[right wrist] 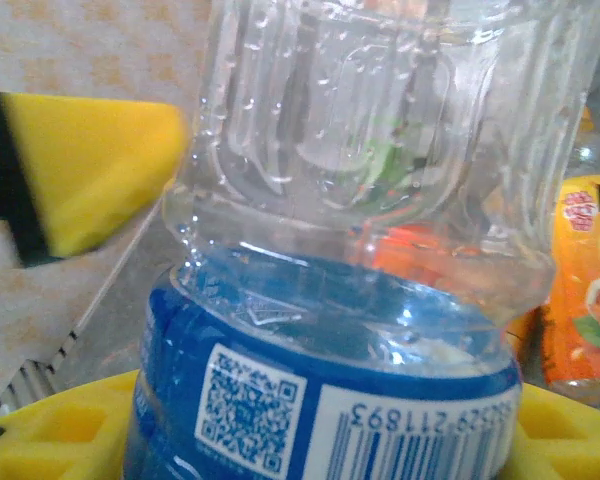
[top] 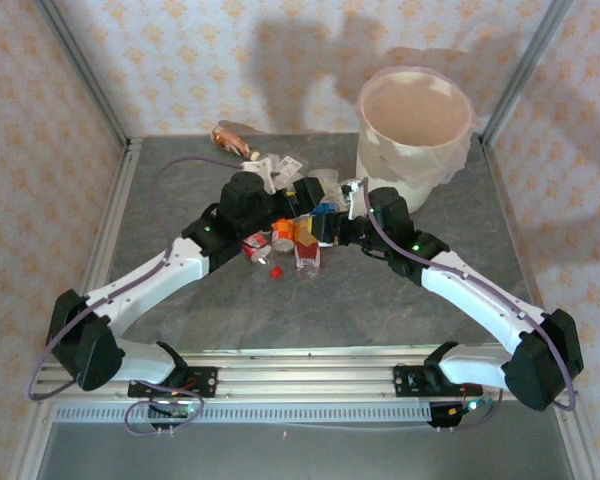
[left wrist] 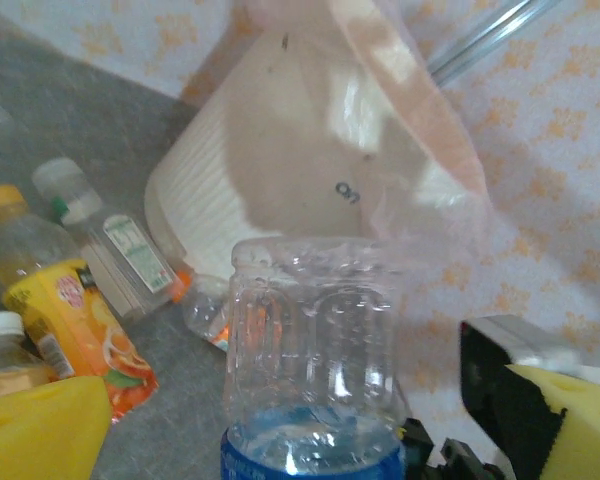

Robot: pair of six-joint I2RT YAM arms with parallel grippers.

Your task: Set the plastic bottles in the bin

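From above, we've got a grey table boxed in by patterned walls. The bin stands far right, and the bottles are heaped mid-table, near its left side.

Over to the left wrist: the left gripper is spread wide, with a blue bottle between its pads, touching neither, and the bin looms behind.

Right wrist now: the right gripper has a blue bottle between its two pads. It is clamped.
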